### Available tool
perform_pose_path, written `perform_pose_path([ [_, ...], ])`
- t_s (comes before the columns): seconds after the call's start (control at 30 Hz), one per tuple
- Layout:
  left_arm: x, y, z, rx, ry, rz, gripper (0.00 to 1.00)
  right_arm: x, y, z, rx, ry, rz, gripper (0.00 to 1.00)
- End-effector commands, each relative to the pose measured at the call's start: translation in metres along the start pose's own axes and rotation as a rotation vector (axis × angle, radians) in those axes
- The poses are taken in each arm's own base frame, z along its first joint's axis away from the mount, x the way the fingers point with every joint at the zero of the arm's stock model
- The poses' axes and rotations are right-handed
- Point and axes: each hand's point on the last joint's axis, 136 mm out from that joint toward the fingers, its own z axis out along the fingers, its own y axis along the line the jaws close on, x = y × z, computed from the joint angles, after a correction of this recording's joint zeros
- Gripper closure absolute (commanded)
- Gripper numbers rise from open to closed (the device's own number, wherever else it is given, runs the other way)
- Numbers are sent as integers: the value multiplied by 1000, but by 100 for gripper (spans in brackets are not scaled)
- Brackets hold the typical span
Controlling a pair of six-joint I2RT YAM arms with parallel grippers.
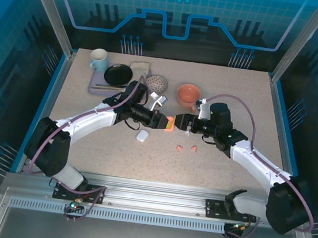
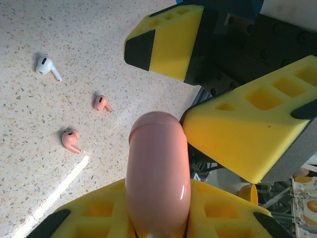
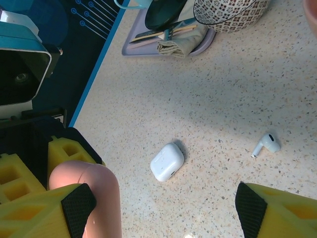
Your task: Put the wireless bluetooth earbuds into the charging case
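Observation:
My left gripper (image 1: 164, 122) is shut on the salmon-pink charging case (image 2: 158, 168), holding it above the table's middle. My right gripper (image 1: 183, 122) faces it, open. One of its yellow fingers (image 3: 44, 208) lies against the pink case (image 3: 94, 198), while the other finger (image 3: 282, 213) stands far off. Two pink earbuds (image 2: 102, 103) (image 2: 71, 140) and a white earbud (image 2: 47, 67) lie loose on the table below. A shut white charging case (image 3: 167, 161) rests on the table, with the white earbud (image 3: 266, 144) to its right.
At the back left a lilac tray (image 1: 96, 88) holds a black plate (image 1: 118, 74) and cloth, with a pale mug (image 1: 99, 59) beside it. A patterned bowl (image 1: 157, 84) and an orange cup (image 1: 188, 93) stand just behind the grippers.

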Motion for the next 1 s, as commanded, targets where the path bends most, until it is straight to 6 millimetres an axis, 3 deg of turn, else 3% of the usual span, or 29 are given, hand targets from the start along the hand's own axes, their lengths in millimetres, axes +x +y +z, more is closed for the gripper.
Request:
perform_pose_path([
  [0.0, -20, -24, -2, 65, -33, 115, 94, 2, 10, -7, -9, -2, -30, 19],
  [0.2, -22, -26, -1, 71, -29, 119, 95, -9, 15, -23, -57, -31, -21, 19],
  [0.47, -24, -26, 0, 69, -24, 126, 95, -5, 21, -19, -92, -2, -25, 20],
  [0.63, -25, -27, 0, 75, -23, 128, 94, 0, 13, -11, -74, 21, -10, 20],
  [0.8, -24, -30, -2, 80, -20, 135, 94, 7, -7, 2, -13, 54, 17, 23],
  [0.97, -25, -33, -5, 74, -29, 149, 95, 13, -49, 1, 93, 53, 97, 27],
])
